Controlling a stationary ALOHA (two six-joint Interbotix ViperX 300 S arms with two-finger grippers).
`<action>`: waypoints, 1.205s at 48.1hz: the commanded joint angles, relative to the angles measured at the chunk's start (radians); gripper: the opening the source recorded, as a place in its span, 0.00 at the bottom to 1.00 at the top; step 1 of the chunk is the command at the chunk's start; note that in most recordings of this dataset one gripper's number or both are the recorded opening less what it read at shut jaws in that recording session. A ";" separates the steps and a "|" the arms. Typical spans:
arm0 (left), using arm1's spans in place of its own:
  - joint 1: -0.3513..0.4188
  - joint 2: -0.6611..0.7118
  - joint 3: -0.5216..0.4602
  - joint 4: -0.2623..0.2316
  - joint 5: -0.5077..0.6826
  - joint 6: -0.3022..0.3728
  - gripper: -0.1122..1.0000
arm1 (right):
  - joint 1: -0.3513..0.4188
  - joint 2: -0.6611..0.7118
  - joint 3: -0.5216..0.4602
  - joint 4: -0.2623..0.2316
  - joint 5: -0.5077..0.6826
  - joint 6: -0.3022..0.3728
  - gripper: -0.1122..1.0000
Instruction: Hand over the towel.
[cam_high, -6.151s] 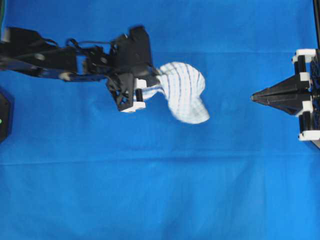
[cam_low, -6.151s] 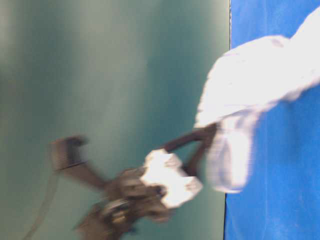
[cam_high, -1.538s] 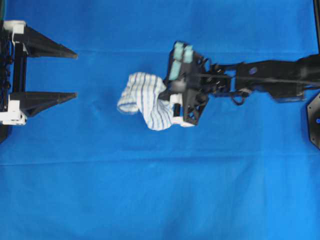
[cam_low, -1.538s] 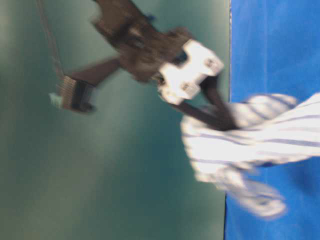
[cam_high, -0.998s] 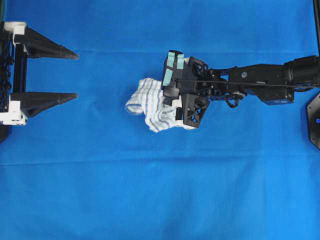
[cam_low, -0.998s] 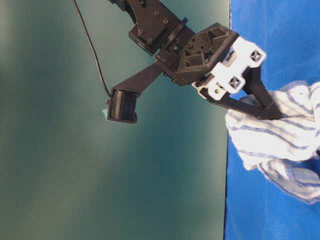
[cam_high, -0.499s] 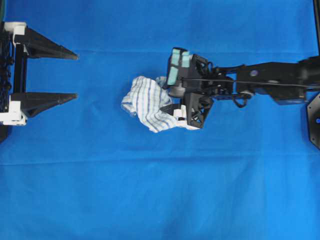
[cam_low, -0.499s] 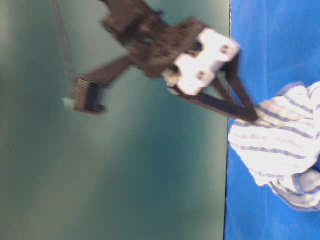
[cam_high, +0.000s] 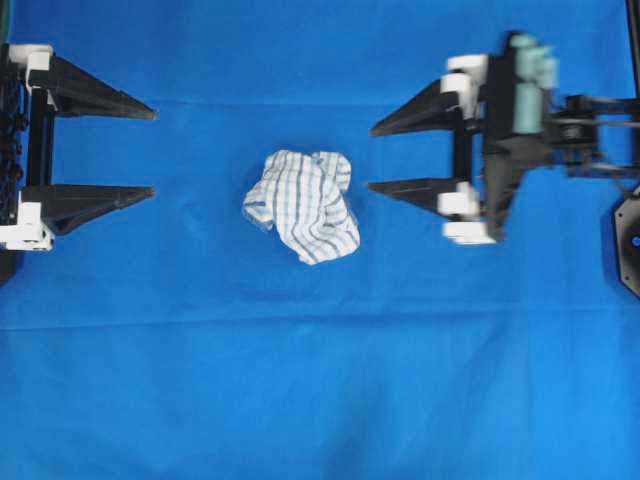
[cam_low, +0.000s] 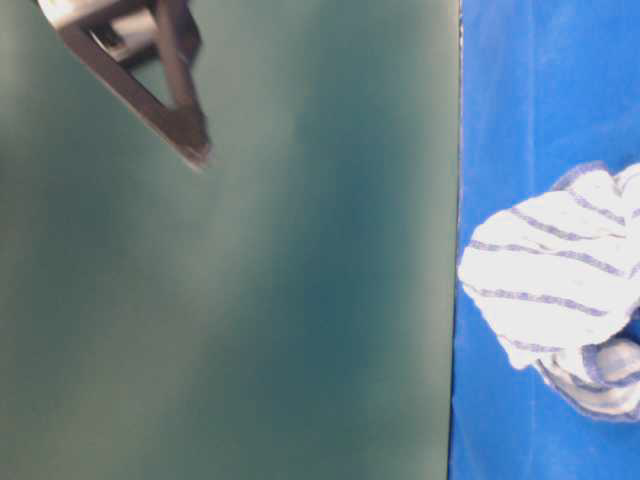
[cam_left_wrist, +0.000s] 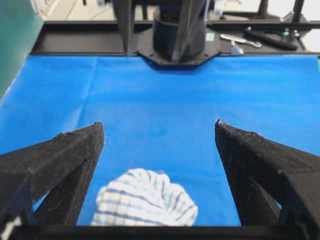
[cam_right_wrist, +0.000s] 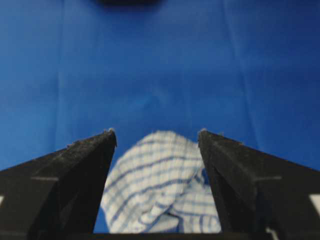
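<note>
Large blue cloth (cam_high: 320, 400) over the table, dark green wall (cam_low: 250, 300), evenly lit

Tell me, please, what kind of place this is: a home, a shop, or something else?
Most likely a robotics lab bench. Two open black grippers, left gripper and right gripper, face a small checked towel lying on a blue cloth, and tools lie on a black frame behind.

Both arms are matte black. The left gripper (cam_high: 150, 148) at the left edge has long tapering black fingers (cam_high: 95, 99) on white blocks. The right gripper (cam_high: 372, 157), upper right, has the same, plus pale teal pieces and thin black cables.
</note>
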 joint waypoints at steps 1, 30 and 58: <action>-0.002 0.003 -0.009 0.000 -0.011 0.000 0.89 | 0.002 -0.055 0.023 -0.002 -0.069 -0.002 0.73; -0.006 -0.049 0.003 0.000 0.025 -0.003 0.89 | 0.006 -0.144 0.107 0.000 -0.155 0.002 0.73; -0.008 -0.495 0.229 0.000 0.225 0.005 0.89 | 0.009 -0.686 0.471 0.008 -0.097 0.008 0.71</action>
